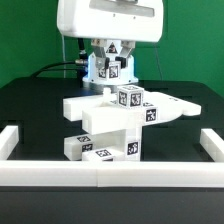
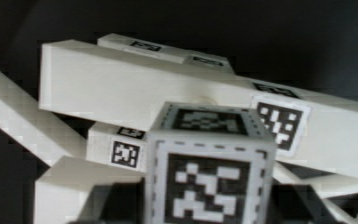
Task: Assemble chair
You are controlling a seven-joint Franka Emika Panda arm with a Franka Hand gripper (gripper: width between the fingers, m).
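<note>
The chair stands partly joined in the middle of the black table: stacked white tagged slabs and blocks [image 1: 112, 125], with a flat piece [image 1: 178, 108] sticking out toward the exterior view's right. In the wrist view its long slab [image 2: 140, 85] lies beyond the jaws. My gripper [image 1: 110, 62] hangs behind and above the stack. It is shut on a white tagged post [image 2: 208, 165], seen in the exterior view [image 1: 112, 70] just clear of the stack's top. The dark fingers [image 2: 108, 200] flank the post, and my gripper [image 2: 208, 208] shows no gap to it.
White border rails run along the exterior view's left [image 1: 10, 140], right [image 1: 212, 146] and front [image 1: 110, 172] of the black table. The robot's white body [image 1: 110, 22] fills the top. Cables [image 1: 62, 66] lie at the back left.
</note>
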